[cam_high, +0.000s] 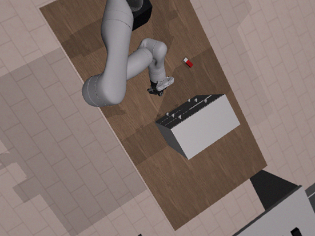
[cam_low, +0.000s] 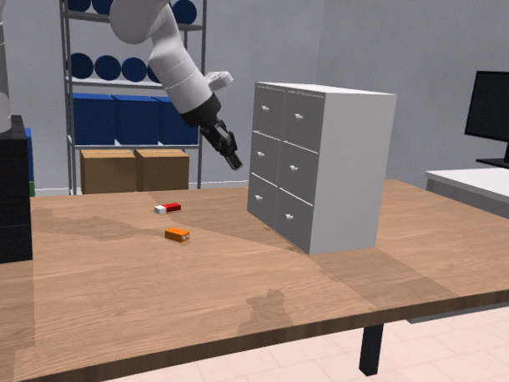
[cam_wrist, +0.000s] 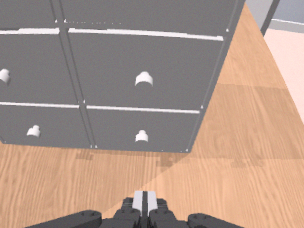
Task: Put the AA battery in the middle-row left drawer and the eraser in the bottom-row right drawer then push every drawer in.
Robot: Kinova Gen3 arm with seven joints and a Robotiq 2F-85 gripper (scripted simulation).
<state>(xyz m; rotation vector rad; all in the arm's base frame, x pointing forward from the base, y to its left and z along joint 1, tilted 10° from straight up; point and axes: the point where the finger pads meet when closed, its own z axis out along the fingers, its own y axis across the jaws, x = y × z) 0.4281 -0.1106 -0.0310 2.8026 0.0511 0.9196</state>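
Observation:
The small chest (cam_high: 205, 126) (cam_low: 350, 175) stands upright, all drawers looking pushed in. The left middle-row drawer (cam_low: 269, 168) (cam_wrist: 40, 65) and the right bottom-row drawer (cam_low: 298, 229) (cam_wrist: 112, 130) show small white knobs. The red and white eraser (cam_high: 189, 63) (cam_low: 168, 208) lies on the table, away from the chest's front. No AA battery shows in these views; whether one is hidden, I cannot tell. My gripper (cam_high: 161, 94) (cam_low: 236, 165) (cam_wrist: 144, 204) is shut and empty. It hangs tilted in front of the chest, above the table.
An orange block battery with two terminals (cam_low: 177, 234) lies on the table (cam_low: 125, 292) near the eraser; the arm hides it in the top view. The black arm base (cam_low: 14, 200) stands at the table's other end. A desk with a monitor (cam_low: 488, 108) stands beyond the chest.

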